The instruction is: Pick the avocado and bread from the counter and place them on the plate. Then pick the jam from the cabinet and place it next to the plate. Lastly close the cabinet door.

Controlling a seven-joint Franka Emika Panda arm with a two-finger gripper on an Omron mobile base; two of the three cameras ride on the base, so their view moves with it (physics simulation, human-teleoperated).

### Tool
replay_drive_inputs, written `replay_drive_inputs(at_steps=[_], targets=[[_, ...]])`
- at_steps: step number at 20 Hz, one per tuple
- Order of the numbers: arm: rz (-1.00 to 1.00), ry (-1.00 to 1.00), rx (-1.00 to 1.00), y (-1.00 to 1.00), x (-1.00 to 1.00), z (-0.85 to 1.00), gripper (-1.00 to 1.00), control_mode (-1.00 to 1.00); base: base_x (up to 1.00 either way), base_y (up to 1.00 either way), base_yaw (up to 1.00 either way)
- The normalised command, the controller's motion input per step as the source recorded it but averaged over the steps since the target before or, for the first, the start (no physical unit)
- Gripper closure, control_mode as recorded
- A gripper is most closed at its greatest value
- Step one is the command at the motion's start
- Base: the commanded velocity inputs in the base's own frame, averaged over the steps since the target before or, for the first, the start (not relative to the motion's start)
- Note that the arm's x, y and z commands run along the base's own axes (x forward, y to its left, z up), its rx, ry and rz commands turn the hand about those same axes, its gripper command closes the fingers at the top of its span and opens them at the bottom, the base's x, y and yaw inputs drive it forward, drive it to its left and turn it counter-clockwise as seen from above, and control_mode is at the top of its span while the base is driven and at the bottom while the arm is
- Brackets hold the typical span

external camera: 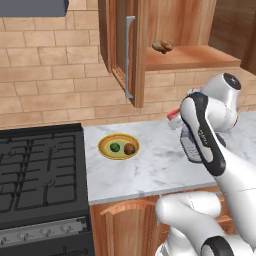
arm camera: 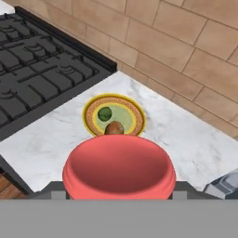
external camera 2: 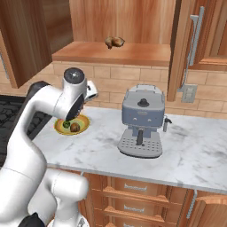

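The plate (external camera: 107,141) and a coffee machine (external camera 2: 142,120) were borne by the marble counter (external camera: 155,170); a pastry (external camera: 162,47) lay on the cabinet shelf (external camera: 200,57).

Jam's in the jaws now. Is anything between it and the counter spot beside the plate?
Nothing visible blocks it. In the hand view the jam hangs above bare counter just short of the plate, which already holds the avocado and bread. The coffee machine stands off to the side, away from that path.
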Motion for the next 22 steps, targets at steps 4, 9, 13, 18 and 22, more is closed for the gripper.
replay_drive_inputs(at_steps=[4,9,13,18,22], targets=[[0.0,0.04,0.01,-0.01,0.07,-0.31,1.0,-1.0,0.0,0.0,0.0],[0.04,0.07,0.03,-0.06,0.27,-0.5,1.0,-1.0,0.0,0.0,0.0],[0.03,0.09,0.01,0.0,0.3,-0.53,1.0,-1.0,0.0,0.0,0.0],[0.03,0.02,0.04,0.0,0.03,-0.51,1.0,-1.0,0.0,0.0,0.0],[0.03,0.0,0.09,0.05,0.0,-0.36,1.0,-1.0,0.0,0.0,0.0]])
